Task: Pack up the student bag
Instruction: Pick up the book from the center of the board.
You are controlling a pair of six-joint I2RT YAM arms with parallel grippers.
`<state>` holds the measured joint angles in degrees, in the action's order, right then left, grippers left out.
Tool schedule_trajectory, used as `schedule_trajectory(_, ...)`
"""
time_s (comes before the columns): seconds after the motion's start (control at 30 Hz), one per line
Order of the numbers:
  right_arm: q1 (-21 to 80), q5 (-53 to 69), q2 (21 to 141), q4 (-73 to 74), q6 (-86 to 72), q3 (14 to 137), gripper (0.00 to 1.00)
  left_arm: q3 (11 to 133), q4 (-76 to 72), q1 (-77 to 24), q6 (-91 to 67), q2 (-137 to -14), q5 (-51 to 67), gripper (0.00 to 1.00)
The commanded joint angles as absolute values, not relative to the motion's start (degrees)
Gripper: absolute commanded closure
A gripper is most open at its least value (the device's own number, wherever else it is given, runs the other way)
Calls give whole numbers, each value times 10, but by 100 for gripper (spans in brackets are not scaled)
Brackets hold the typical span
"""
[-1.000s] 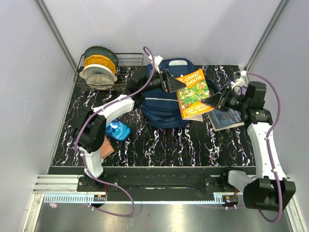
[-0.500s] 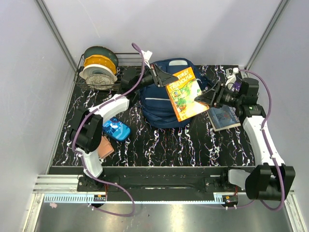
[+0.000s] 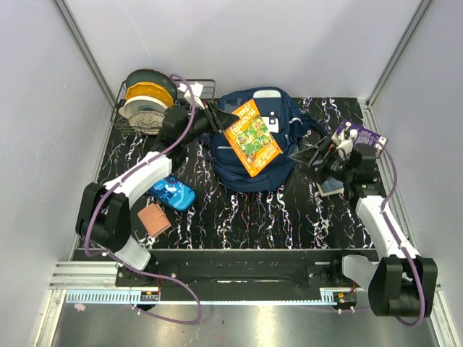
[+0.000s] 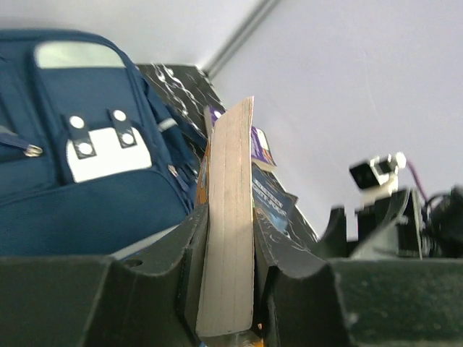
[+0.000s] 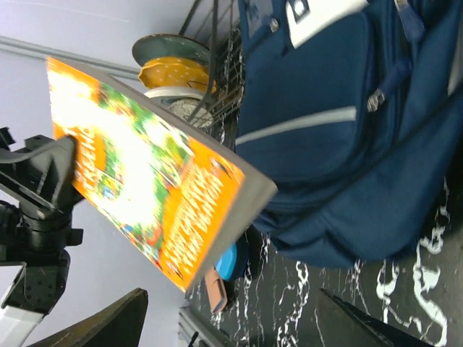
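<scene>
Loading of a book looks to be the step in hand. From the top camera, the student bag (image 3: 246,165) lies at the back middle of the counter (image 3: 239,213). The left claw (image 3: 219,125) holds an orange book (image 3: 252,137) by one edge, raised over the bag's front. The right claw (image 3: 312,154) hangs just right of the bag with nothing in it, near further books (image 3: 331,188). I cannot tell from here whether the bag's main compartment is unzipped. The left wrist view shows the orange book (image 4: 226,238) edge-on, clamped between jaws set narrow, with the student bag (image 4: 79,188) and its white-patched pocket (image 4: 108,148) beyond. The right wrist view shows its own claw (image 5: 230,307) spread wide and empty, facing the tilted orange book (image 5: 145,195) and the student bag (image 5: 325,144). Next, I judge, the right claw must find the bag's mouth and hold it open so the left can slide the book in.
</scene>
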<state>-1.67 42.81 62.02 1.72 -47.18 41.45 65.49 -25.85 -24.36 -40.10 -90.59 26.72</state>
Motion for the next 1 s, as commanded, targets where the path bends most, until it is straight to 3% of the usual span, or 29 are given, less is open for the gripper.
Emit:
schedule_trajectory(0.0, 17, 423, 574, -116, -598, 339, 0, 656, -301, -239, -413, -851, 208, 100)
schedule_trajectory(0.27, 103, 371, 591, -327, -711, 257, 0, 626, -341, -237, -451, -837, 185, 100)
schedule_trajectory(0.73, 200, 278, 876, -763, -865, 255, 0, 564, -433, -238, -519, -802, 195, 100)
schedule_trajectory(0.97, 208, 244, 942, -853, -893, 268, 1, 541, -454, -237, -532, -795, 194, 100)
